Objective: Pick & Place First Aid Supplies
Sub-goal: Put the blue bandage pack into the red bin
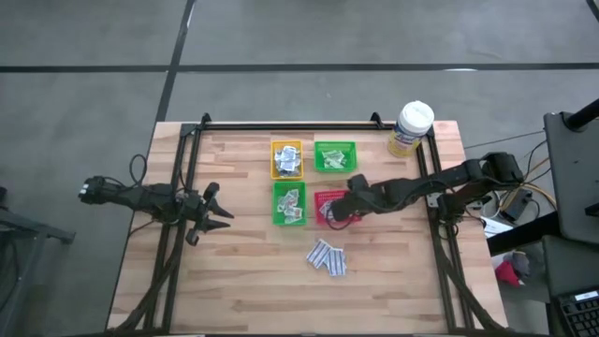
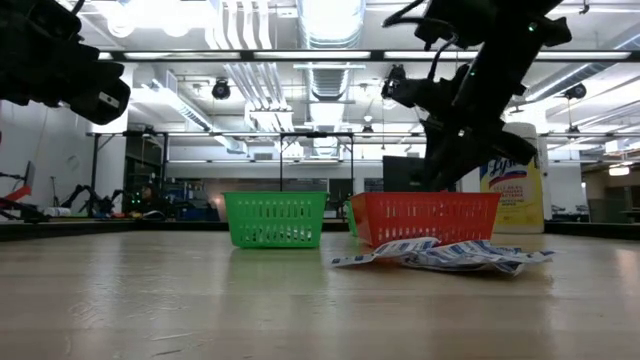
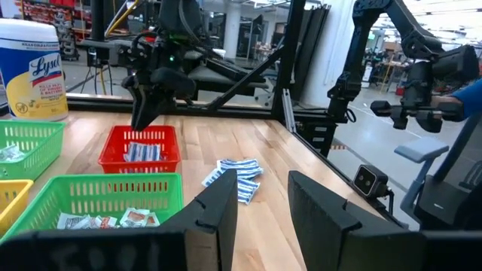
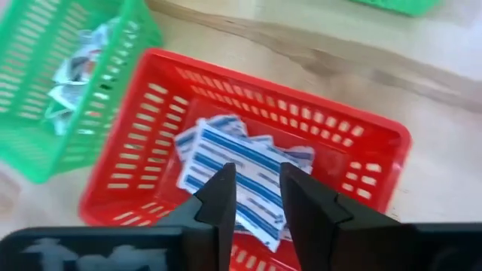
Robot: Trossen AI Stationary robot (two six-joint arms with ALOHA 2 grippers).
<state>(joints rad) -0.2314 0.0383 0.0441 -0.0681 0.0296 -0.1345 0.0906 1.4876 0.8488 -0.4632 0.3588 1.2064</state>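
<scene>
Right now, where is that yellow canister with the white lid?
In the high view the yellow canister stands at the table's far right corner, right of the green tray.

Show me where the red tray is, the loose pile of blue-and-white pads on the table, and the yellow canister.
red tray (image 4: 376,150): right wrist view, on its far rim.
pile of blue-and-white pads (image 1: 328,256): high view, on the middle of the pile.
yellow canister (image 1: 405,140): high view, on its yellow body below the white lid.
</scene>
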